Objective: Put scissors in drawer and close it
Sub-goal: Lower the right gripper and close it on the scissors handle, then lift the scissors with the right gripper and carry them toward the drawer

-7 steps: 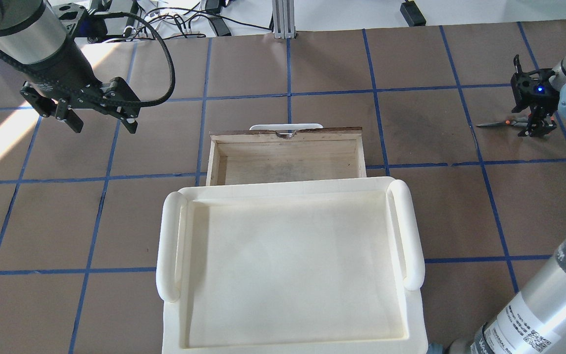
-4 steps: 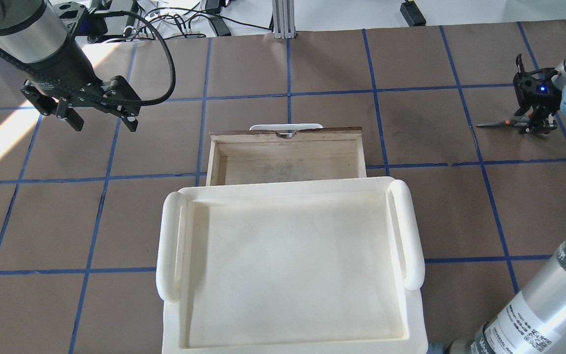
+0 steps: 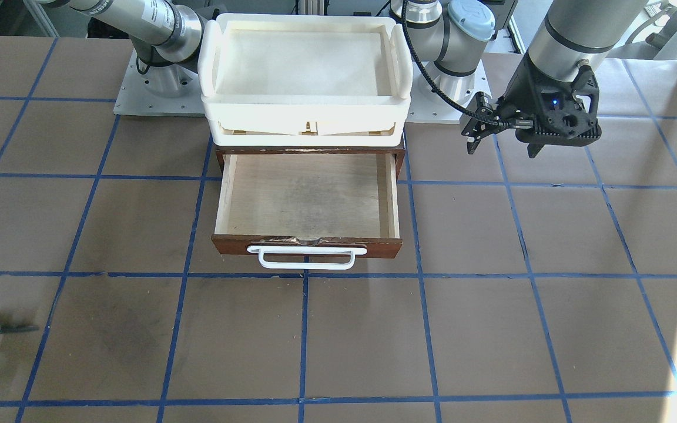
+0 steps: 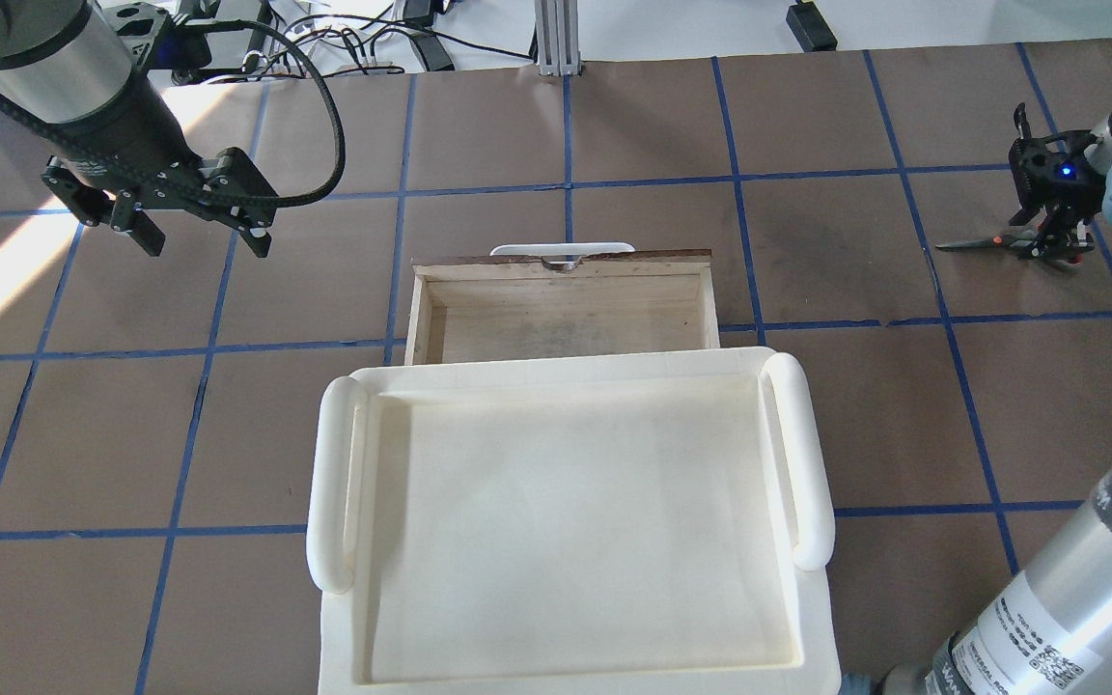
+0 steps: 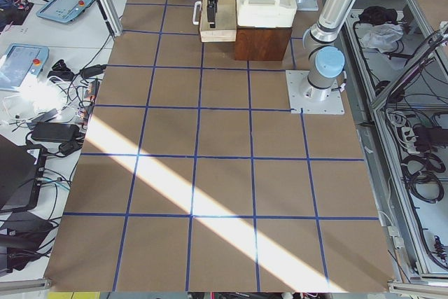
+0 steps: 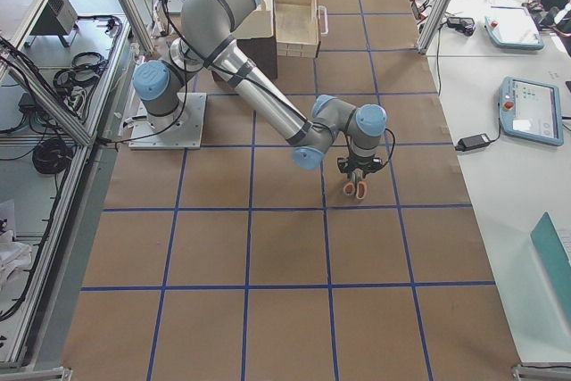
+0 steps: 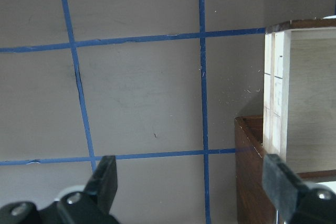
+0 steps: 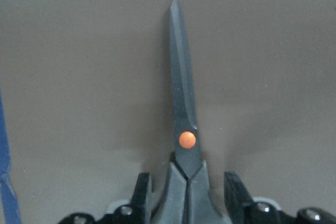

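Scissors [image 8: 184, 103] lie between the parted fingers of our right hand [image 8: 187, 178], gaps both sides. Our left hand [image 4: 201, 241] hangs wide open, empty. We count one pair, one open drawer [image 3: 385, 247].

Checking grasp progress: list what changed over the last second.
The right gripper closed partway, now straddling the handles, open, nothing grasped. The scissors, open drawer and white tray stayed put; the left gripper barely shifted.

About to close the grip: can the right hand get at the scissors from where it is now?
Probably yes. The right hand is down over the scissors, its open fingers on either side of the handles just behind the pivot, with nothing showing between them and the handles.
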You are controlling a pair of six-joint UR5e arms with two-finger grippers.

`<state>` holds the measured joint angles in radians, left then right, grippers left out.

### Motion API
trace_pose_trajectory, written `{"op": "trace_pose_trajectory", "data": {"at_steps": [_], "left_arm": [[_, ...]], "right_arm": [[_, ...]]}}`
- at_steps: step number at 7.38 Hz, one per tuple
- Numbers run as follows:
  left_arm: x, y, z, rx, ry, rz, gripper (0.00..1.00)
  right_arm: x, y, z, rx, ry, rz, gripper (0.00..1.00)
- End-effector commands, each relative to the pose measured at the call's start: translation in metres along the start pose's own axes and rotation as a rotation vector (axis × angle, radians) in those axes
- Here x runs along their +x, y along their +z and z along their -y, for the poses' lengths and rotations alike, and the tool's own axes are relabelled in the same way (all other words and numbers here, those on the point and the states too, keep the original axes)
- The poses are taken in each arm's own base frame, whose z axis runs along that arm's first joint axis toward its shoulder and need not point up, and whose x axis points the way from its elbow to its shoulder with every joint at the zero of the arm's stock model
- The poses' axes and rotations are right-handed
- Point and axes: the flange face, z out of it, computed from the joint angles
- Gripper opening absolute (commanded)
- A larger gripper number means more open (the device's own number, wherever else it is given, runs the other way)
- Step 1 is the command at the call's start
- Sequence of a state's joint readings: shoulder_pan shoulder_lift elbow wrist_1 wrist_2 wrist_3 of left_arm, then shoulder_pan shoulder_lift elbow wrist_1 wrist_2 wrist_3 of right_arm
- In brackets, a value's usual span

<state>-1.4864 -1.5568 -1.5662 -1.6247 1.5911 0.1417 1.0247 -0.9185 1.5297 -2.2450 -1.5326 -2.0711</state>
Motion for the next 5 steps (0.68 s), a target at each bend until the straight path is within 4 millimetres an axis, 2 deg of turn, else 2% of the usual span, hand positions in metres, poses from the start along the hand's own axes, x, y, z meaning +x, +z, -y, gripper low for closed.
{"op": "trace_pose_trajectory", "data": {"at_steps": [1,4,5], "left_arm": [[-0.0001,0.0003,0.0011,0.003,0.001,0.0,1.0],[-0.0003,0.0033,0.0032,-0.003,-0.002,-0.001,1.0],[-0.0001,0.0018,0.0022,0.0,-0.001,-0.002,1.0]], "right_arm": [[0.0,0.0019,0.0003,0.005,-0.003,0.003,0.58],[0.0008,0.0076,-0.0004,0.009,-0.002,0.009,0.58],[0.0013,0.007,-0.0007,0.008,-0.002,0.008,0.55]]}}
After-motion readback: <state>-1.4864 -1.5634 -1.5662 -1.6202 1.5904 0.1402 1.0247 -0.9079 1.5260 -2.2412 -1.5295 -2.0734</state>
